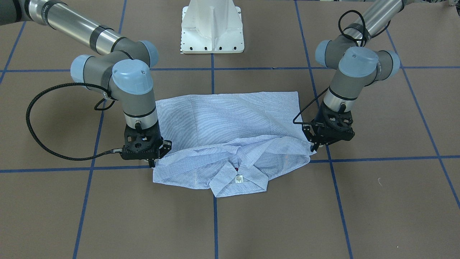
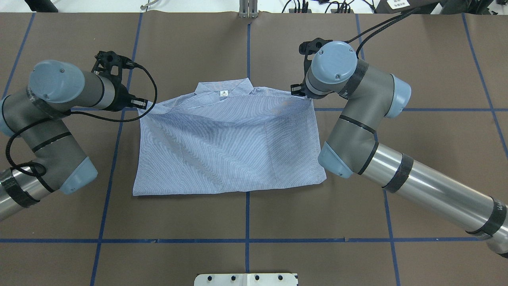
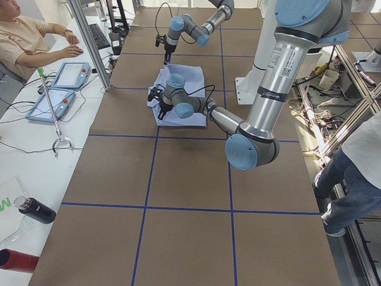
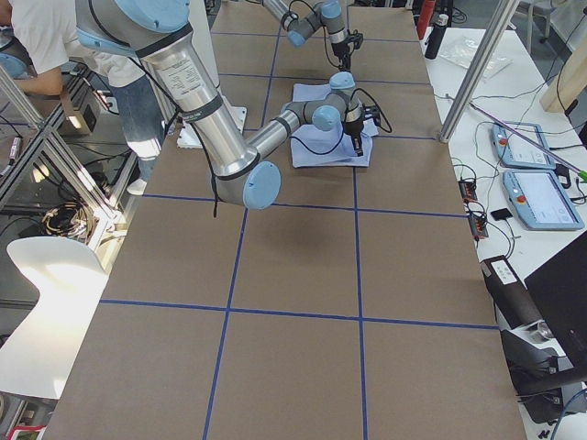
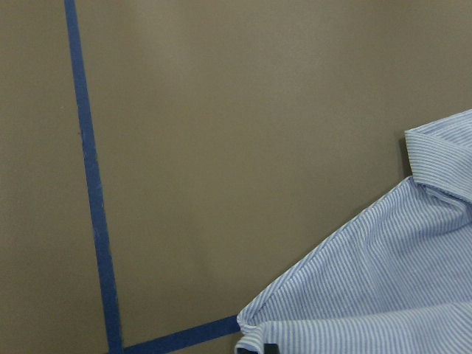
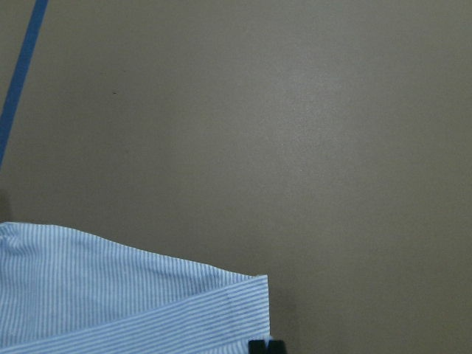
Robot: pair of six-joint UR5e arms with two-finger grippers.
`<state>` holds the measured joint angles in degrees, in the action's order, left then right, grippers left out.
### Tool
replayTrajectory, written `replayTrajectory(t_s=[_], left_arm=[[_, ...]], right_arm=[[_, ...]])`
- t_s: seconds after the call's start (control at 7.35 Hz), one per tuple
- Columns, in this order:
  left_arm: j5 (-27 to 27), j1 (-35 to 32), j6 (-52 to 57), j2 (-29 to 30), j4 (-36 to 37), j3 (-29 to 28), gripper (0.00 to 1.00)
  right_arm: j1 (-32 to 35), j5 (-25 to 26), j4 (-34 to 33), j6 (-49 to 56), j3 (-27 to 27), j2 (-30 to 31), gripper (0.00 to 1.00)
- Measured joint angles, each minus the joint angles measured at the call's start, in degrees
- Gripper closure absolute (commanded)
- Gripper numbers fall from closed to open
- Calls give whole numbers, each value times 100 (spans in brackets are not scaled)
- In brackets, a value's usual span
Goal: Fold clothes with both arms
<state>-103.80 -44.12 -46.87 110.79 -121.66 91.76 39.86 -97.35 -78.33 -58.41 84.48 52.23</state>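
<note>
The light blue striped shirt (image 1: 230,118) lies on the brown table with one edge held up by both grippers, folded into a rough rectangle (image 2: 230,147). Its collar (image 1: 237,183) and white neck label (image 2: 224,93) are on the side away from the robot's base. My left gripper (image 1: 316,147) is at one shoulder corner (image 2: 142,106); the left wrist view shows bunched cloth at a dark fingertip (image 5: 258,346). My right gripper (image 1: 156,162) is at the opposite shoulder corner (image 2: 303,95), its tips close together on the folded edge (image 6: 265,345). Both look shut on the shirt.
The white pedestal base (image 1: 212,32) stands behind the shirt on the robot's side. Blue tape lines (image 1: 215,223) grid the table. A seated person (image 3: 30,36) and control tablets (image 3: 56,95) are on a side desk, a dark bottle (image 3: 36,210) nearer; another person (image 3: 357,173) stands by the table.
</note>
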Motion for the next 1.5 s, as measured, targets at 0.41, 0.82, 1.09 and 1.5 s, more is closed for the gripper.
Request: replayTrajectory(t_s=[0.41,0.82,1.09,1.5], left_arm=[[0,0,-4,-18,-48,0,0],[-138,-24,26,-32,-141,39,0],[-390,-53,29,-165,-155,344,0],[-433,280,-549,-1181,-659,1239,0]], right_arm=[[57,-104,1,80,-44,4,0],[243,-483,-4,362,-41,-46,0],[434,-833,-2,560,200,59,0],[490,-912,-12,583,826,417,0]])
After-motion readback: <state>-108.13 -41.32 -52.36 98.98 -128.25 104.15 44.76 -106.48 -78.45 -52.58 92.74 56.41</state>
